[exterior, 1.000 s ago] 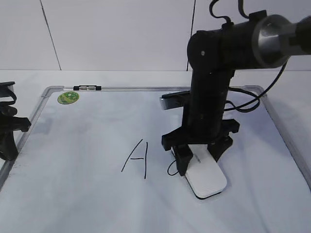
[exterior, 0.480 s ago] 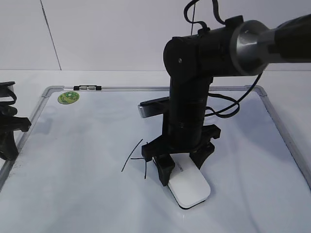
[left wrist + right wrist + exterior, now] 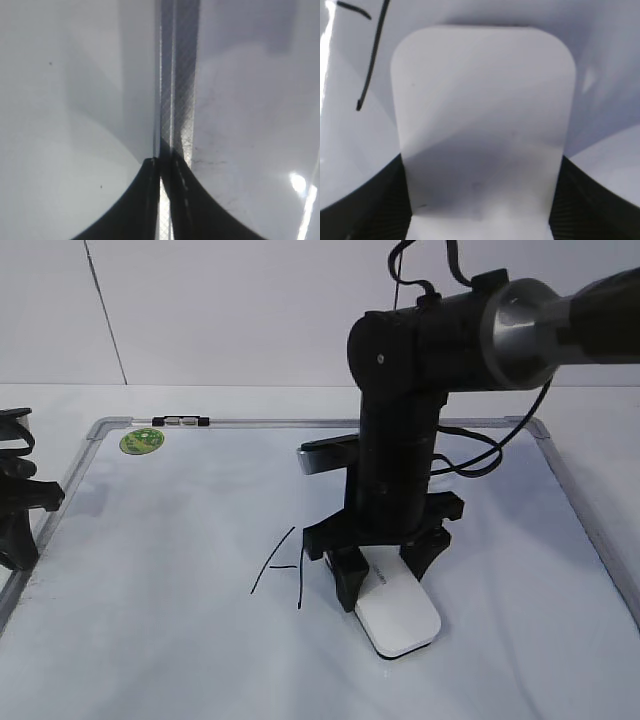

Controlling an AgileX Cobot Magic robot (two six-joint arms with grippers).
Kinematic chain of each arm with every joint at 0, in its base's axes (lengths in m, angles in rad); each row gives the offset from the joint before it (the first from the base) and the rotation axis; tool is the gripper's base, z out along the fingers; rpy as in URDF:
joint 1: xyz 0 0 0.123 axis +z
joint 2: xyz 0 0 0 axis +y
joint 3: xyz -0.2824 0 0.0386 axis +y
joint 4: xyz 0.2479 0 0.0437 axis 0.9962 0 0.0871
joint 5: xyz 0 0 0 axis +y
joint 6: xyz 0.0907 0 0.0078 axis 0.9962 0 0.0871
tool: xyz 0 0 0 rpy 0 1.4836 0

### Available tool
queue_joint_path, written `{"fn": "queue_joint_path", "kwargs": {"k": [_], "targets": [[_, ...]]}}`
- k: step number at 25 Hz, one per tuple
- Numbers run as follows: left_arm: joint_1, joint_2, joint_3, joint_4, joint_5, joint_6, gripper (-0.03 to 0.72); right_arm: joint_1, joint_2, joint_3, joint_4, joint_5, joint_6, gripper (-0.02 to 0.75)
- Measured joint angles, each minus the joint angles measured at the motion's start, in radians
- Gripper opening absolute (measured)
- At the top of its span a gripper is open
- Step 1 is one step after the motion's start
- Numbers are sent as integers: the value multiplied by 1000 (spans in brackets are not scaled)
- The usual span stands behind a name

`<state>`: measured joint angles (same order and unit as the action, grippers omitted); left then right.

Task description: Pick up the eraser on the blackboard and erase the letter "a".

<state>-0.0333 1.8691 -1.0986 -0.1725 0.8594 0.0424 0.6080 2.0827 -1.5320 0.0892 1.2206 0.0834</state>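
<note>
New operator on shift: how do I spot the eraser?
Find the large white silver-framed board. Near its front middle, the right gripper clamps a smooth white rounded-rectangle plastic eraser, right of the marker strokes. It is the board's only solid block.

Right arm [image 3: 400, 440] blocks board centre, capital A [image 3: 285, 565] just left of eraser [image 3: 398, 615], open board elsewhere

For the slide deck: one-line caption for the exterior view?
Right end effector presses the eraser flat on the blackboard beside the capital "A".
</note>
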Motion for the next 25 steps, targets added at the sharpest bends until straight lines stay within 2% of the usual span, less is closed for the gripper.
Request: {"fn": "queue_joint_path", "kwargs": {"k": [8, 13, 17, 25], "targets": [[0, 0, 0, 0, 0, 0, 35, -131, 0, -2, 5, 0, 0, 535], [0, 0, 0, 0, 0, 0, 35, -148, 0, -2, 33, 0, -2, 535], [0, 0, 0, 0, 0, 0, 35, -119, 0, -2, 20, -2, -6, 535], [0, 0, 0, 0, 0, 0, 36, 5, 0, -4, 3, -4, -6, 535]]}}
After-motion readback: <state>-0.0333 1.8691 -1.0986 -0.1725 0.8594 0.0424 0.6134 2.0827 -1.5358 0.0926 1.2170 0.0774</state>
